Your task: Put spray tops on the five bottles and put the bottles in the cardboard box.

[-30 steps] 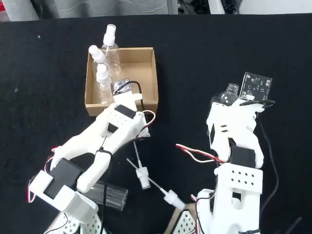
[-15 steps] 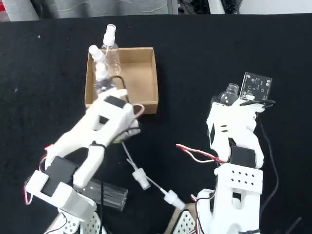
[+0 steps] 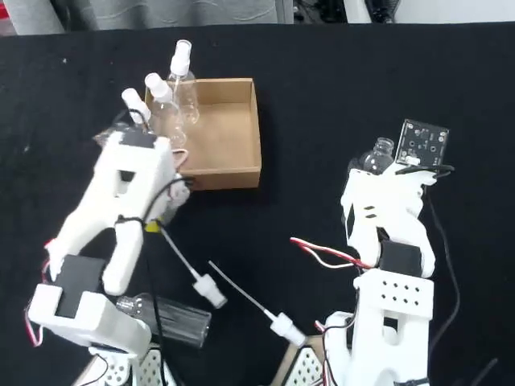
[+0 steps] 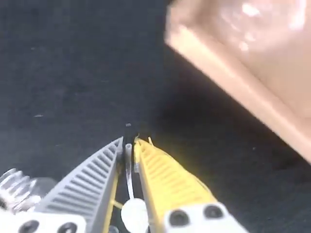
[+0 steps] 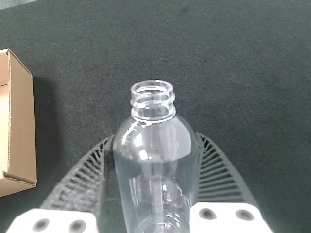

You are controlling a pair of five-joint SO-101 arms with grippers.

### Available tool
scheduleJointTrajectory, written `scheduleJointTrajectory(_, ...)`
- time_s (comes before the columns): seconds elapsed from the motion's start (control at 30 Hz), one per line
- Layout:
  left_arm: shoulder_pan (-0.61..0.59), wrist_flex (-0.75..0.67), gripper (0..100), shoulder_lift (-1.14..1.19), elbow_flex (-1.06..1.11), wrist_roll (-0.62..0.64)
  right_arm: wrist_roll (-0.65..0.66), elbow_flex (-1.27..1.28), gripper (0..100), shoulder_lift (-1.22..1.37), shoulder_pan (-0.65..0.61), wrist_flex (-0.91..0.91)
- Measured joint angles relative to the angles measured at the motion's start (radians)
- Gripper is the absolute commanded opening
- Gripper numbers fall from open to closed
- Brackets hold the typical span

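The left pincer point(image 4: 129, 143) is pinched narrow on the thin tube of a spray top point(image 3: 207, 289) — the white head trails back from the fingertips toward the arm's base. The box point(image 3: 229, 133) sits just ahead of this pincer and off to one side, with three capped bottles point(image 3: 170, 117) crowded at its far-left corner. A second top point(image 3: 282, 326) lies loose on the black tabletop point(image 3: 338, 80) between the two arms' bases, and a bare bottle point(image 3: 177, 320) lies on its side by the left arm's base. The right pincer point(image 5: 154, 138) clasps an open bottle point(image 5: 152, 102) around its body — neck pointing out past the fingertips, well apart from the box.
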Motion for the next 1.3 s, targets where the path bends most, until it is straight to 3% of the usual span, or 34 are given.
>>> scheduleJointTrajectory(0.23, -0.143, 0.135, 3, 0.000, -0.089, 0.002, 0.000, 0.000, 11.6, 0.000, 0.000, 0.000)
scheduleJointTrajectory(1.17, -0.872, 0.144, 3, 0.000, -0.178, -0.002, 0.017, 0.000, 11.6, 0.000, 0.000, 0.000)
scheduleJointTrajectory(1.3, -0.976, 0.144, 3, 0.000, -0.178, -0.095, 0.020, 0.000, 11.6, 0.000, 0.000, 0.000)
